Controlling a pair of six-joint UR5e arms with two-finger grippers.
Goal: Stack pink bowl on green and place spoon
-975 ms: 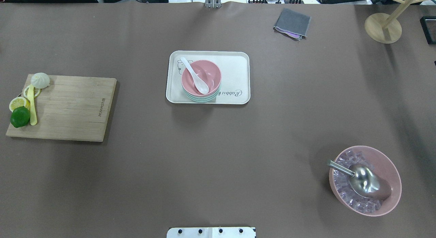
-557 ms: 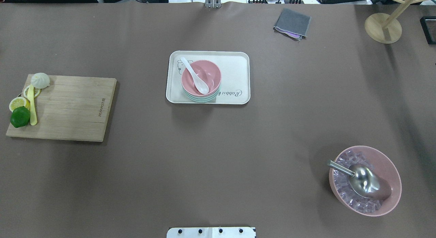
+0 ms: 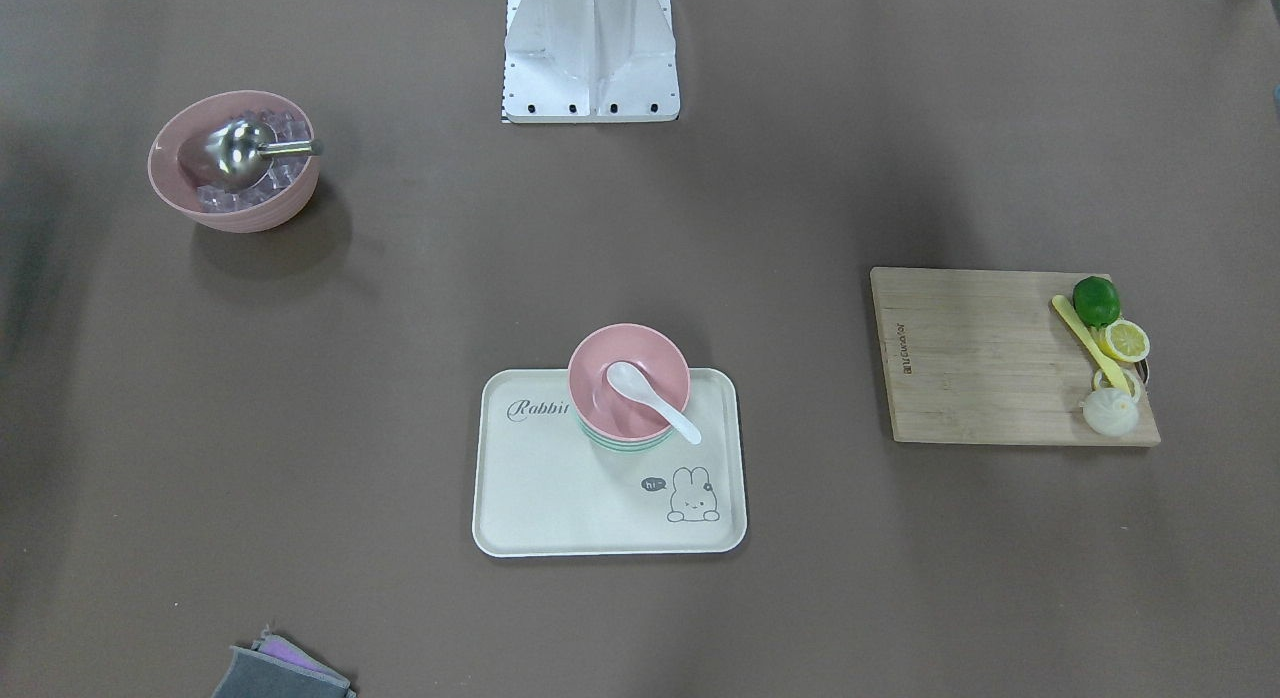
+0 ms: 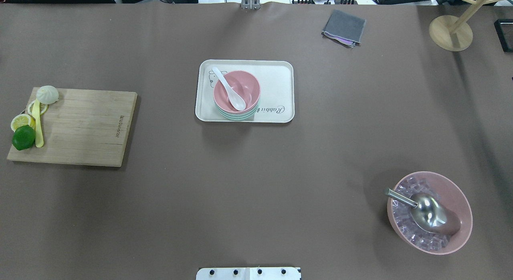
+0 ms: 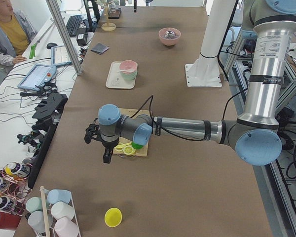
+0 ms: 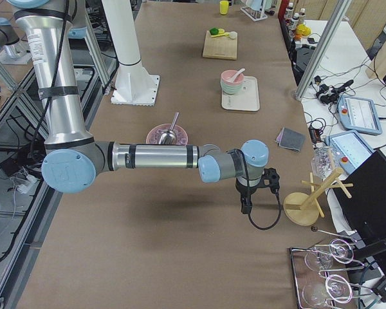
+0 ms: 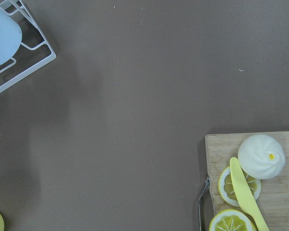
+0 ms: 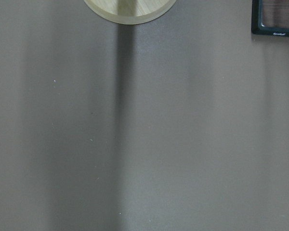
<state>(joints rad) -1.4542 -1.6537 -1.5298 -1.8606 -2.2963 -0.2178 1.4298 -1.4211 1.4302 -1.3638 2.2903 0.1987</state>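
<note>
The table (image 4: 256,191) carries one tray (image 4: 276,83). There are two pink bowls: one small pink bowl (image 4: 244,85) on the tray and one large pink bowl (image 4: 459,193) well apart from the tray. The green bowl (image 4: 232,116) shows layered rims under the small one; how many bowls cannot be told. One white spoon (image 4: 228,89), one metal scoop (image 4: 427,212). One cutting board (image 4: 88,127) holds one lime (image 4: 23,137), two lemon slices (image 4: 21,120), one bun (image 4: 47,94) and one yellow knife (image 4: 38,127). One grey cloth (image 4: 344,26), one wooden stand (image 4: 451,33).

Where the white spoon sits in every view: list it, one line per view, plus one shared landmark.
Exterior front-facing: white spoon at centre, in the pink bowl, handle pointing lower right.
Overhead exterior: upper centre, handle pointing upper left.
Exterior left: far up the table, small.
Exterior right: upper centre-right.
Left wrist-mounted: not in it.
Right wrist-mounted: not in it.
Landmark: the cream tray under the bowls.
</note>
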